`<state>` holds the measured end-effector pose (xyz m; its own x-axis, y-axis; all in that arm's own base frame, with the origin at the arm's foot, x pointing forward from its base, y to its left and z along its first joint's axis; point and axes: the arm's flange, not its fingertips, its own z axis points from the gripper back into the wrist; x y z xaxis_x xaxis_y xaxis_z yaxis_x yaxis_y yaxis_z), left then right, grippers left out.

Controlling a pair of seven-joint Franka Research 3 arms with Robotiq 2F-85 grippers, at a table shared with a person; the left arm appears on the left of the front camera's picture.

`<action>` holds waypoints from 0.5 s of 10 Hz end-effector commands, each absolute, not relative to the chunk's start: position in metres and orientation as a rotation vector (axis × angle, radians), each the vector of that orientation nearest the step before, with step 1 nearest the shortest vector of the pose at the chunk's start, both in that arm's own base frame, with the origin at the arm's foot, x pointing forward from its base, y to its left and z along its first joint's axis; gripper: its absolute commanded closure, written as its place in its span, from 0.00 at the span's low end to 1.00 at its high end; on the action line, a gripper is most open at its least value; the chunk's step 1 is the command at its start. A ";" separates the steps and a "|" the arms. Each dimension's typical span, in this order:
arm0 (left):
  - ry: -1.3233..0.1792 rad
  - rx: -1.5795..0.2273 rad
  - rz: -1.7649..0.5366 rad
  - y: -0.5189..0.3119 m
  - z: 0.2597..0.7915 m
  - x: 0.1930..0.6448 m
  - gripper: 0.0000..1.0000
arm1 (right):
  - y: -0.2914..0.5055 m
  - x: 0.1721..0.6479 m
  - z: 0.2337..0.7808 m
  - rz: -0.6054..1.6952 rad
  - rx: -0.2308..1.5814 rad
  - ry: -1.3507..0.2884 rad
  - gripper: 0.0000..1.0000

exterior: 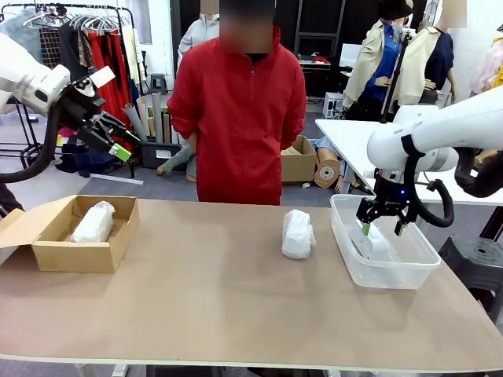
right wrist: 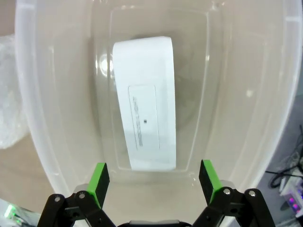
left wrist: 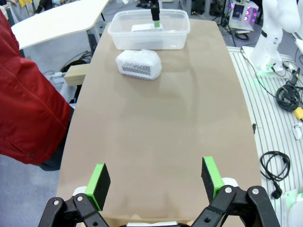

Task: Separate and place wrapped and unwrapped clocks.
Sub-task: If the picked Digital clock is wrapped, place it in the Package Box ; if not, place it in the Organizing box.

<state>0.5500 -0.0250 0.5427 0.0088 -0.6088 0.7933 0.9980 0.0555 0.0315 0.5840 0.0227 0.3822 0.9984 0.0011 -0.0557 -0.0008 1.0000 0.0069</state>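
Right pincer (exterior: pixel 381 228) hangs wide open and empty over the clear tub (exterior: pixel 391 276), right of frame, with the bare clock (right wrist: pixel 146 127) lying inside. Left pincer (exterior: pixel 119 141), upper left, gapes empty. A careless reach for the wrapped bundle (exterior: pixel 298 233), centre of the worktop (exterior: pixel 196 298), could snag the tub just beside it.

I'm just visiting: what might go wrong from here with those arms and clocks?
1. The right gripper hangs open low over the bare clock in the clear tub; when it rises, it might catch the tub wall and drag it.
2. The wrapped bundle on the table lies close beside the tub; an arm reaching for it might bump the tub, or the soft wrap might slip from a grip.
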 end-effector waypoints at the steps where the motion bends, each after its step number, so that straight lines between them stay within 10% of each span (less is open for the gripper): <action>1: -0.751 -0.675 -1.412 -0.024 0.544 0.549 0.00 | 0.025 0.584 0.400 0.021 -0.022 0.041 0.00; 5: -0.751 -0.675 -1.412 -0.024 0.544 0.549 0.00 | 0.024 0.580 0.401 0.012 -0.007 0.046 0.00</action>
